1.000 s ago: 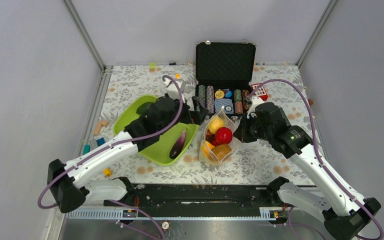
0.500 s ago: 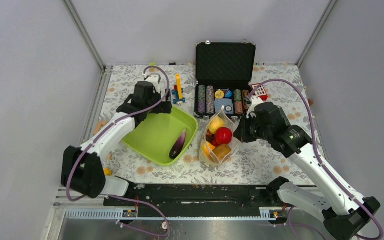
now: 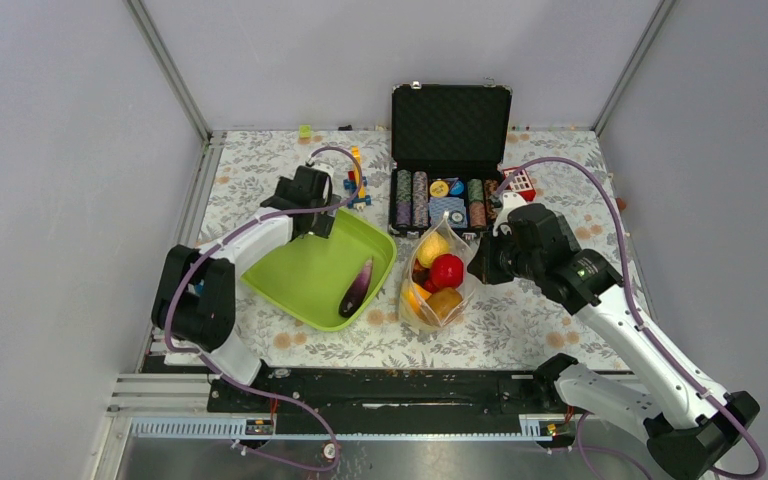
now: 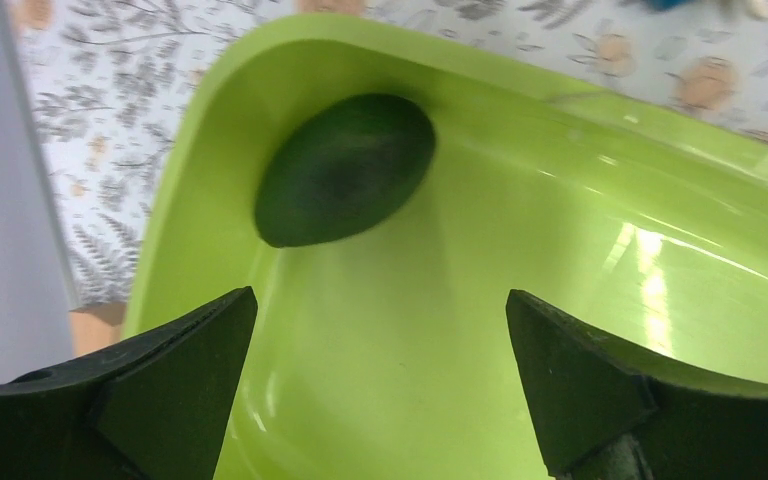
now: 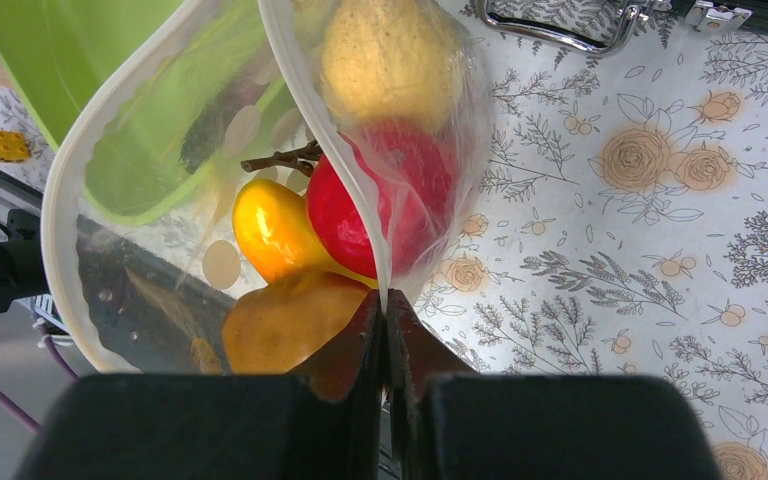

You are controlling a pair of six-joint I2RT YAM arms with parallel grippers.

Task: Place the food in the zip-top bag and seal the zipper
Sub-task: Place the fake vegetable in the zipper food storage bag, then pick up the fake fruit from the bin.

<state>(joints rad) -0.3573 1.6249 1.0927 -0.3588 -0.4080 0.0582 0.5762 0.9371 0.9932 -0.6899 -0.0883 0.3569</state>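
Right arm props the bag mouth open; left arm is poised over the tray, with two pieces not yet bagged.
Top view: the right gripper [image 3: 480,262] pinches the zip-top bag [image 3: 438,285] at its edge, evidently to keep the mouth up for loading; a purple piece [image 3: 357,288] lies in the lime-green tray [image 3: 295,285], well aside of the left gripper [image 3: 318,222]. Left wrist: fingers spread wide and empty, a dark green piece [image 4: 345,170] just ahead of them, left of centre. Right wrist: fingers clamped on the bag rim; a red piece [image 5: 380,205] and a yellow piece [image 5: 390,55] sit inside, just beyond the fingertips.

Lime-green tray [image 3: 305,275] on floral table cover [image 3: 560,320], beside open black case [image 3: 450,115] of striped poker chips [image 3: 412,197]
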